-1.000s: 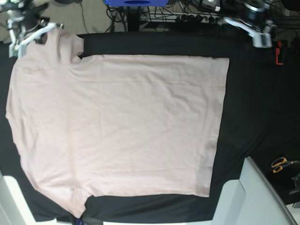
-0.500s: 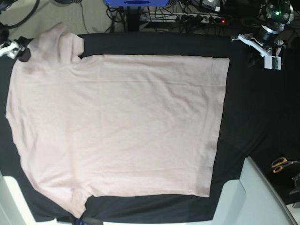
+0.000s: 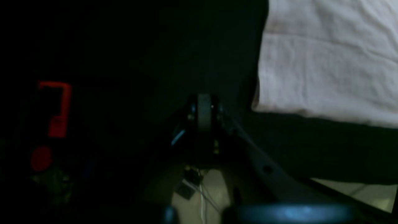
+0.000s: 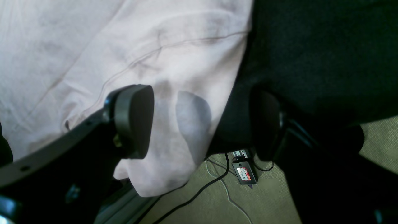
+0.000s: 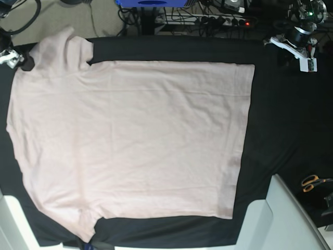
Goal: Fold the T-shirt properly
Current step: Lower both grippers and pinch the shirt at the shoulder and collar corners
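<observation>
- The pale pink T-shirt [image 5: 130,140] lies flat on the black table cloth [image 5: 281,120].
- My right gripper [image 4: 199,124] is wide open, empty, around the sleeve edge.
- My left gripper [image 3: 203,116] is closed, holding nothing.

Black rounded fingers [image 4: 133,121] on grey brackets with screw holes.

A black-clothed desk [image 5: 281,120] stands on beige floor [image 5: 73,18]; cables [image 5: 208,21] tangle behind it, orange-handled scissors [image 5: 312,183] near its corner.
</observation>
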Action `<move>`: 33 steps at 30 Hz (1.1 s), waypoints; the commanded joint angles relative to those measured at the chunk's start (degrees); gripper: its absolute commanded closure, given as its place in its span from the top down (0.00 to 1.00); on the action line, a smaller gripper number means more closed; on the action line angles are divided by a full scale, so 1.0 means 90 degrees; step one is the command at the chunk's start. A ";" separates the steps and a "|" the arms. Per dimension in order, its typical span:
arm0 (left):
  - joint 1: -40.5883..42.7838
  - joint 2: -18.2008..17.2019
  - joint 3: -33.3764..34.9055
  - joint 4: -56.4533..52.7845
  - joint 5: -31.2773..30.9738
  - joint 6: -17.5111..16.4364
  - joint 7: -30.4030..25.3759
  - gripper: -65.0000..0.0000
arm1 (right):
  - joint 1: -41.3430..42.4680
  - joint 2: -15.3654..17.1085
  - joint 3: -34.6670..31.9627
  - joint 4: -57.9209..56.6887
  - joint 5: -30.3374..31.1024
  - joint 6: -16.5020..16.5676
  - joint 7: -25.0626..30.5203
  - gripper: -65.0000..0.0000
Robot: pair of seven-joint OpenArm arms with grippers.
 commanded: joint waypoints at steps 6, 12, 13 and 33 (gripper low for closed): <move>0.0020 -0.0061 -0.0032 -0.0070 -0.0038 -0.0030 -0.0111 0.00 | -0.0348 -0.0223 -0.0460 0.0047 -0.0030 0.0009 -0.0066 0.70; -0.0312 -0.0042 -0.0071 -0.0080 -0.0038 -0.0030 0.0739 0.00 | -0.0387 -0.0360 -0.0645 0.0047 -0.0020 0.0009 -0.0056 0.48; -0.0420 -0.0042 -0.0071 -0.0090 -0.0048 -0.0030 0.0993 0.00 | -0.0387 -0.0360 -0.0645 0.0047 -0.0020 0.0009 -0.0056 0.43; -0.0752 0.0398 -0.0022 -0.0422 -0.1308 -0.0050 0.1404 0.43 | -0.0387 -0.0340 -0.0665 0.0028 -0.0049 0.0009 -0.0066 0.01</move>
